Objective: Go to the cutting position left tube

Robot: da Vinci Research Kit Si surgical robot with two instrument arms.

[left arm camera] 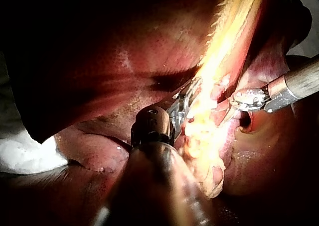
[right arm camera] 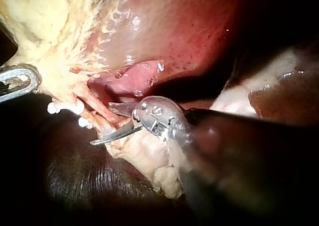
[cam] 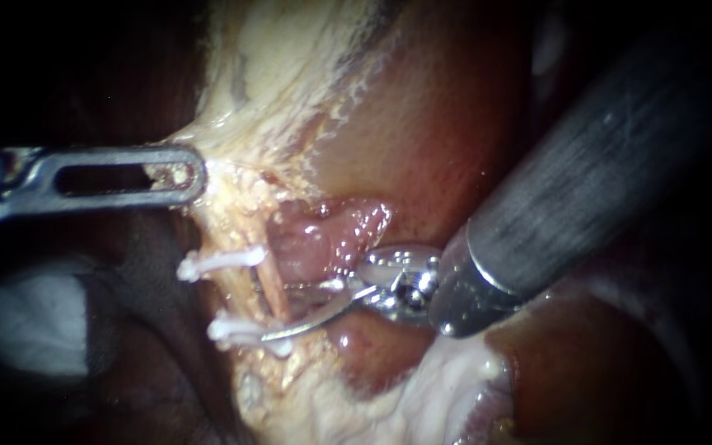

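Dark red, glossy liver [cam: 447, 124] across the upper middle and right of the endoscope frame, more of it at lower right. Thick grey shaft of the right instrument [cam: 275, 313] slanting in from the upper right to just right of centre, hiding the liver behind it. Pale yellow fatty tissue [cam: 282, 58], wet and stringy, running from top centre down through the middle to the bottom edge. Blurred white patch [cam: 18, 317] at lower left, too dim to identify. Left instrument [cam: 183, 175] lying level from the left edge at mid height, slotted jaws closed on the edge of the fatty tissue. Small pink fold [cam: 323, 239] just above the right instrument's silver hinge. Below and left of that fold, near frame centre, the clipped tube [cam: 272, 284]: thin, tan, slanting down to the right, crossed by a white upper clip [cam: 220, 262] and a white lower clip [cam: 241, 332], set apart. Curved blades of the right instrument parted, one on each side of the tube between the two clips, gripping nothing; lower blade's tip just beside the lower clip. Unclear whether either blade touches the tube. Only darkness beyond the tissue at far left and far right.
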